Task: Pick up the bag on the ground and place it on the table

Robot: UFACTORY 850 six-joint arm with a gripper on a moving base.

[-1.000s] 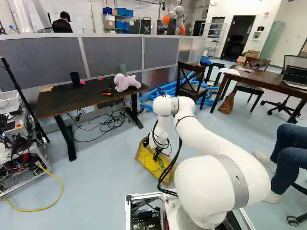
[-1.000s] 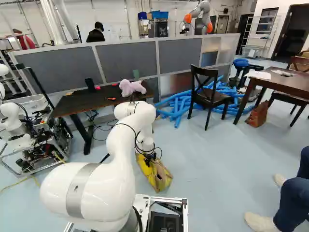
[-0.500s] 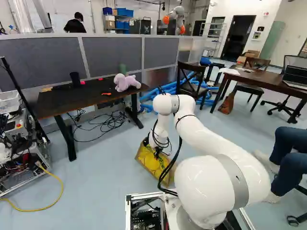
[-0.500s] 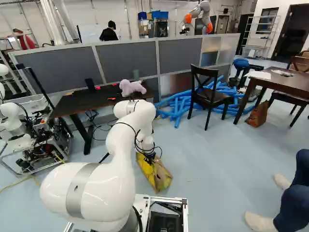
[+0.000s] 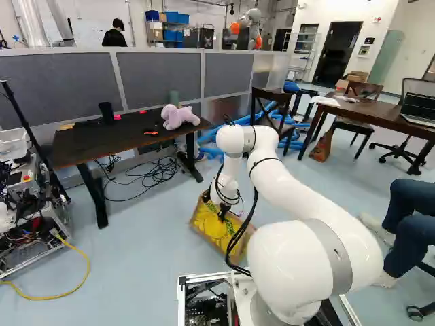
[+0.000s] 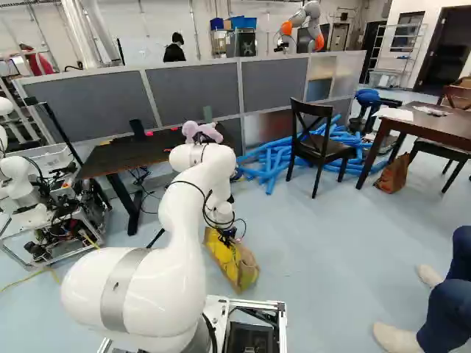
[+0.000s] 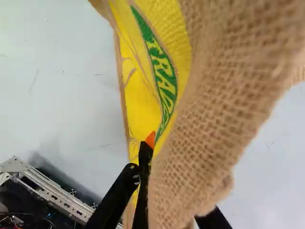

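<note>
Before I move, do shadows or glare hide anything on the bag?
Wrist view: no glare masks the bag's front, though a soft shadow lies on the floor beside the metal frame, and burlap hides most of one finger. Left base view: bag evenly lit, black cables crossing it. Right base view: white arm shaded underneath, bag free of glare.

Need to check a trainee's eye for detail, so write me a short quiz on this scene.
1. Fill in: the bag clamped in the gripper has a large printed panel, mostly ____.
2. What lies beside the dark chair? a) red ropes b) blue tubes c) green crates
3. True or false: the plush toy sits on the dark table.
Key: 1 yellow; 2 b; 3 true.
</note>
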